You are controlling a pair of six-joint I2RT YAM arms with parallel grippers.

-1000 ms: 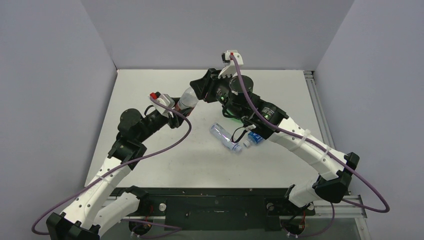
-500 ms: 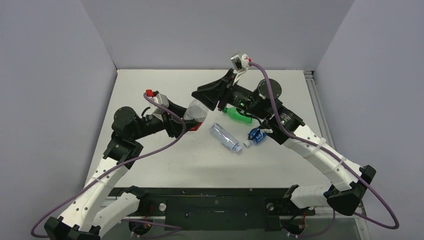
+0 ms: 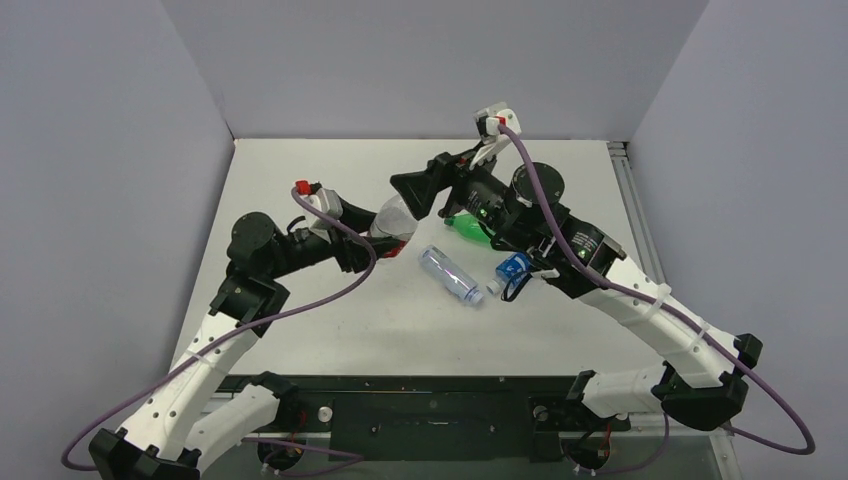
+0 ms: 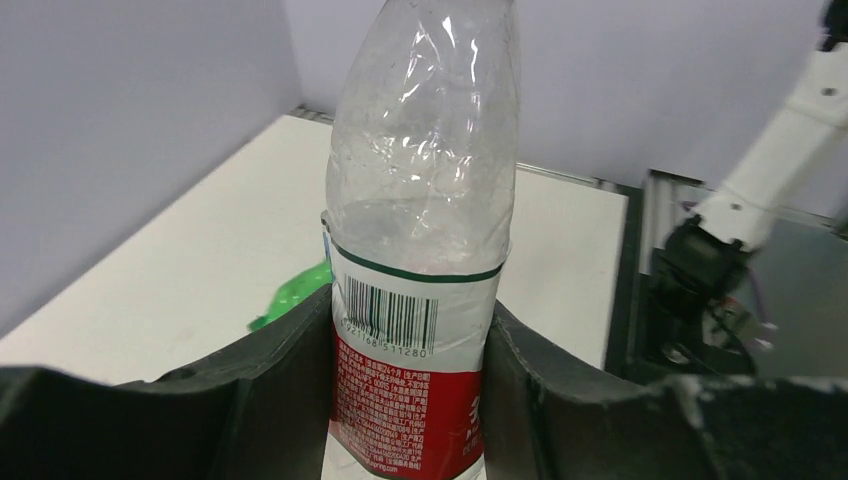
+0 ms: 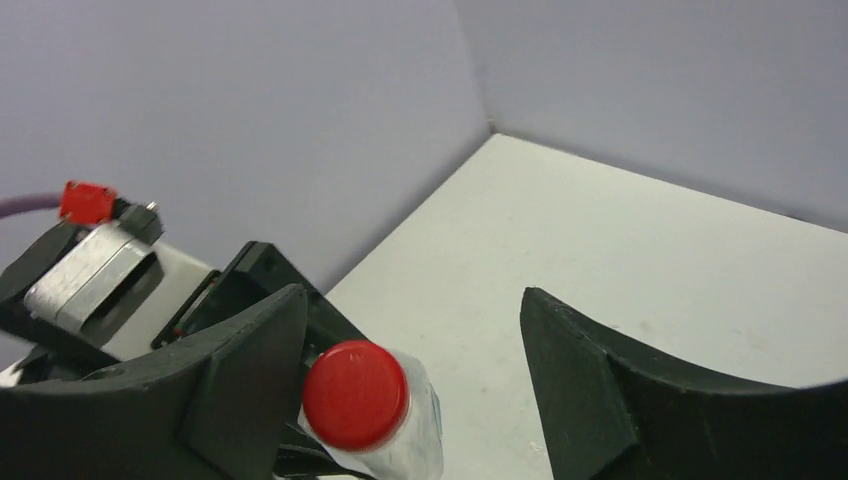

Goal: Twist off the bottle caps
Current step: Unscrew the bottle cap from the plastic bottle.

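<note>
- One small round red plastic cap (image 5: 355,393) sits between the wide-spread jaws of my right gripper (image 5: 410,310).
- My left gripper (image 4: 412,345) clamps its clear red-labelled plastic bottle (image 4: 420,200), neck pointing rightward at that gripper.

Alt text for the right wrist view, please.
The right gripper stands open around a red cap on a clear bottle, the cap close beside one finger; white table and grey walls behind.
</note>
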